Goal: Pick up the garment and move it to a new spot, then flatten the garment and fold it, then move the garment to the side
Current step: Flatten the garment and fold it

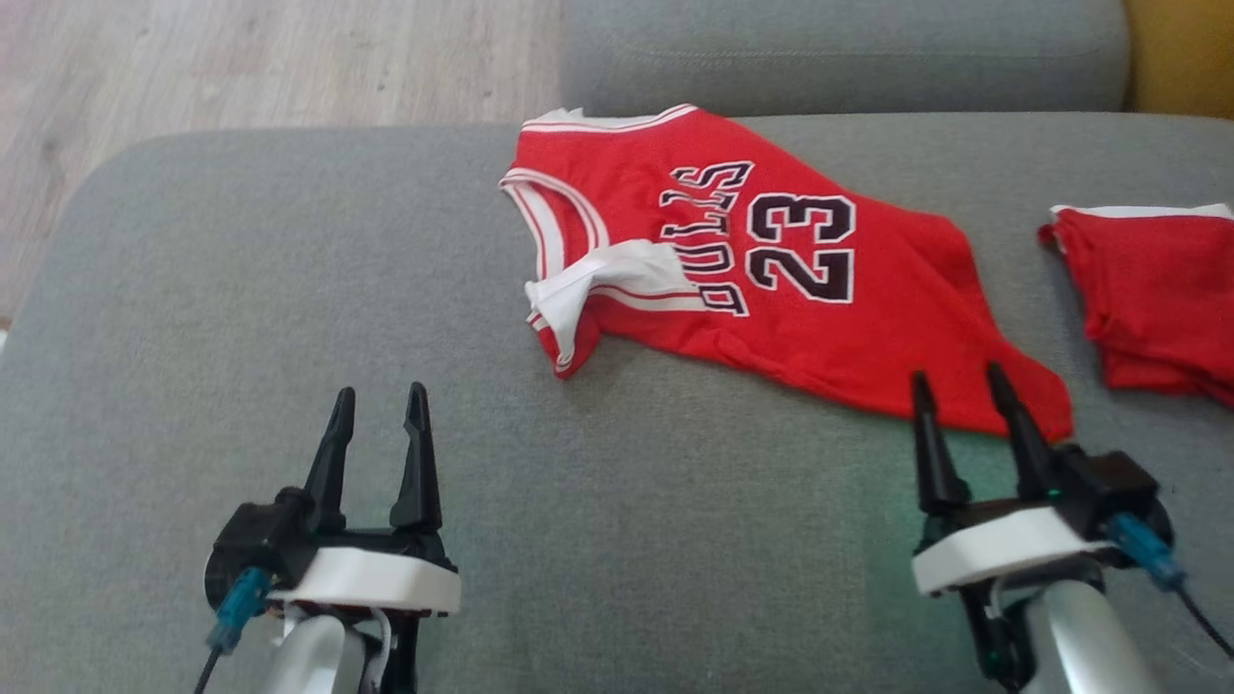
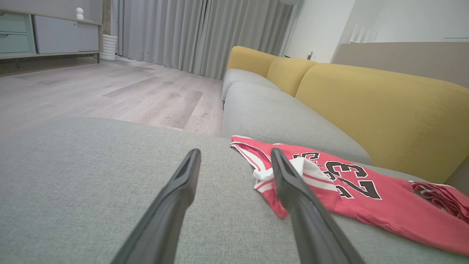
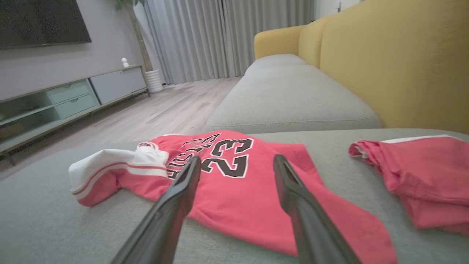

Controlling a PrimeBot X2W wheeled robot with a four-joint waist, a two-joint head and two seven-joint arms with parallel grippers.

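A: Where's the rumpled red mesh jersey (image 1: 771, 280)?
B: Loose on the grey woven sofa cushion (image 1: 289, 289). The right gripper (image 1: 956, 374) hovers by its near edge and the left gripper (image 1: 381, 393) is further off, both with jaws apart, empty.
A: Step?
B: Pickup, I'd judge: lower onto the hem, then close.

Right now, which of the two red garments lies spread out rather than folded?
The red jersey printed with 23, lying opened out; the other red garment, to its right, is a compact folded pile.

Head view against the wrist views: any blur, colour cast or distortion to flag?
Head view: soft, green glow on the cushion beside the right gripper. Left wrist view: wide-angle stretch, jersey washed pink. Right wrist view: same pink cast, fingers soft.
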